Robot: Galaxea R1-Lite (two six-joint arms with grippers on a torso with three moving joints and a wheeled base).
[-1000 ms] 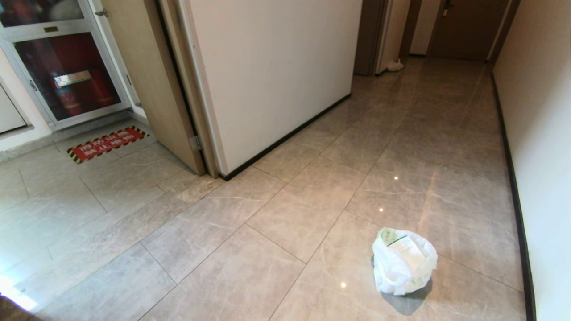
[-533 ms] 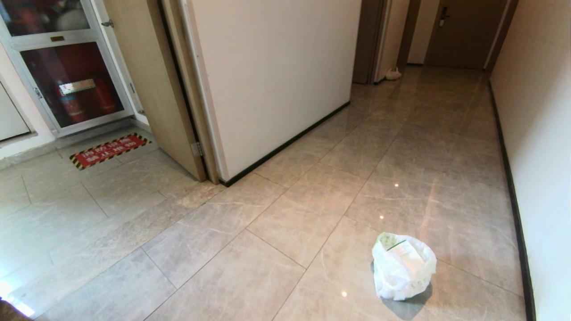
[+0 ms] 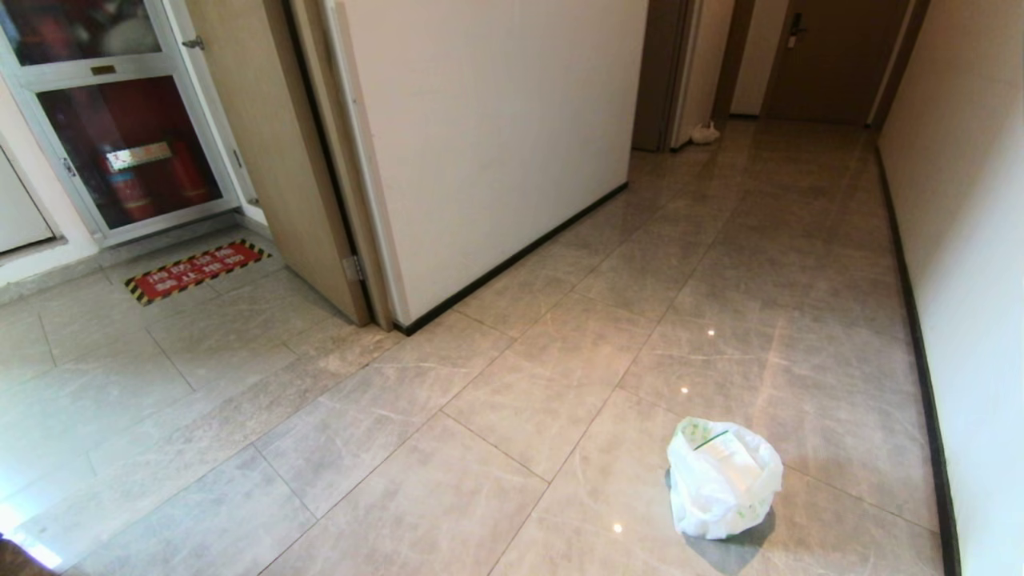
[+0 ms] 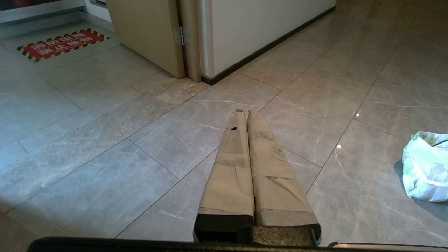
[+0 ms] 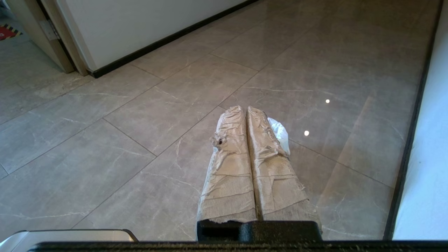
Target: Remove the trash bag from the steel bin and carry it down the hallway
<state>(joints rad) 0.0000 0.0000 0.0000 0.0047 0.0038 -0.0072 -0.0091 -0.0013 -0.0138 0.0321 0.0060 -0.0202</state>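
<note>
Broad glossy tile lies open ahead of me, bounded at 3 o'clock by the cream wall (image 3: 976, 264) with its black skirting and at 11 o'clock by the white wall corner (image 3: 480, 144) beside the tan door (image 3: 272, 152).

My left gripper (image 4: 244, 112) and my right gripper (image 5: 244, 109) both hang clenched over the floor, their taped fingers pressed together and grasping nothing.

The trash bag (image 3: 722, 478) sits slumped on the tiles at about 1 o'clock, just beyond my right gripper's tips (which hide most of it in the right wrist view) and off at 3 o'clock from my left gripper, apart from both.

The hallway (image 3: 768, 240) runs on at 12 o'clock to a dark door (image 3: 832, 60). At 10 o'clock are duller tiles, a red warning strip (image 3: 196, 268) and a glass-fronted cabinet (image 3: 120, 152).
</note>
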